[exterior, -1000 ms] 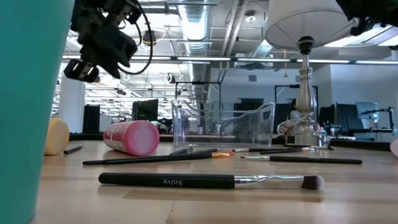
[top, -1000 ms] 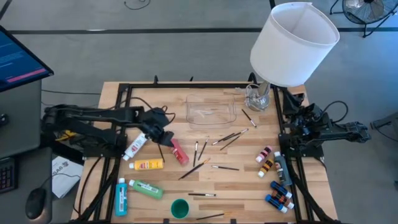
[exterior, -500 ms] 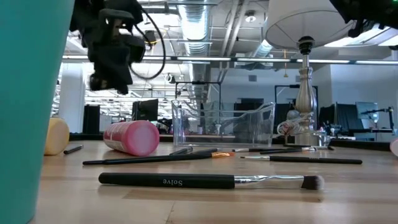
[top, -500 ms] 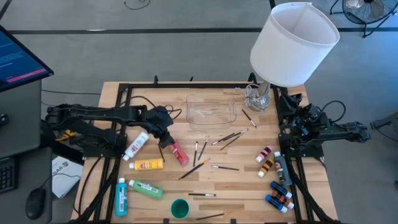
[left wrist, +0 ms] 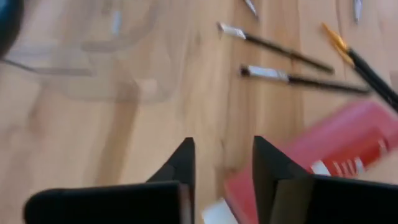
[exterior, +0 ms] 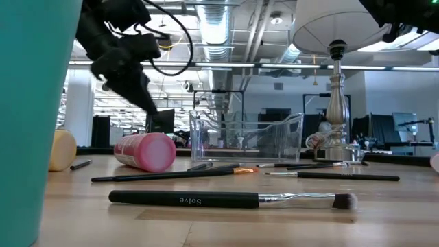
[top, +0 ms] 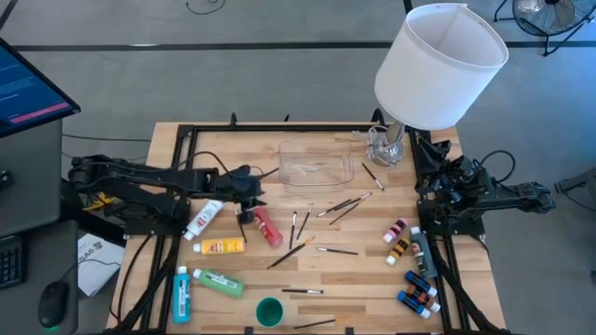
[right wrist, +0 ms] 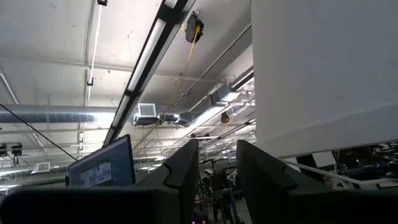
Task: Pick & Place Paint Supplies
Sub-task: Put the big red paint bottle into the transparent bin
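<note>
Brushes lie nearest in the low view: a thick dark-handled brush [exterior: 233,200] runs across the front of the table [top: 372,279], with thinner brushes [top: 300,244] scattered behind it toward the middle. From above, the front left corner holds a blue bottle [top: 181,294], a green bottle [top: 219,282] and a round green cup [top: 269,312], while a cluster of tiny coloured bottles [top: 410,265] sits along the right edge, all well apart from any gripper. Further in, a yellow bottle [top: 221,247] and a white bottle [top: 204,219] lie on their sides beside the red bottle [top: 268,227], which seems the target at this stage. The left gripper [top: 244,207] hangs just above the red bottle's white-capped end; in its wrist view the two dark fingers [left wrist: 180,165] stand spread with bare wood between them and the red bottle [left wrist: 323,158] off to one side, so they hold nothing, and the gripper looks not quite lined up for a grasp. Beyond lies the clear plastic tray [top: 317,165], empty but for reflections, probably where the supplies should go. Farthest back stand the glass lamp base [top: 386,144] and big white lampshade [top: 441,63]. The right gripper [right wrist: 214,165] waits raised at the table's right edge, pointed upward, its fingers a little apart and empty.
</note>
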Action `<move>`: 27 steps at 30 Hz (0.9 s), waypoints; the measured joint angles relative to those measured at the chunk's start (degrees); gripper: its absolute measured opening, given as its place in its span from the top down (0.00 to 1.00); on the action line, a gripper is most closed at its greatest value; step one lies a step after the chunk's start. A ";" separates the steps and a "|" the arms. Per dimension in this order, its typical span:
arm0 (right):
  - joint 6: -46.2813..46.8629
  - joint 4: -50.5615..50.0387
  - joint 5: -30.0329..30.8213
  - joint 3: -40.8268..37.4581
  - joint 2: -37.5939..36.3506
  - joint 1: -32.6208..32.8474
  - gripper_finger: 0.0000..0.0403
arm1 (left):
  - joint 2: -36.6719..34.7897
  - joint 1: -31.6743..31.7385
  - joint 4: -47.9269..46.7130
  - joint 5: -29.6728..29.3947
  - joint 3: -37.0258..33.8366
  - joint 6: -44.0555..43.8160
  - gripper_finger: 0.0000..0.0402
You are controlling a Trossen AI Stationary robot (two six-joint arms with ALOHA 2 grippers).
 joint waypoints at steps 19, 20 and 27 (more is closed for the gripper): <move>-0.04 0.37 0.00 0.00 0.00 0.00 0.75 | 0.00 3.13 1.35 -12.31 0.05 -17.78 0.72; -0.04 0.35 0.00 0.00 0.00 0.00 0.75 | 0.00 3.33 1.67 -11.25 0.05 -18.02 0.72; -0.02 0.06 0.00 0.00 0.00 0.03 0.75 | 0.07 2.53 1.28 1.65 0.05 -3.67 0.74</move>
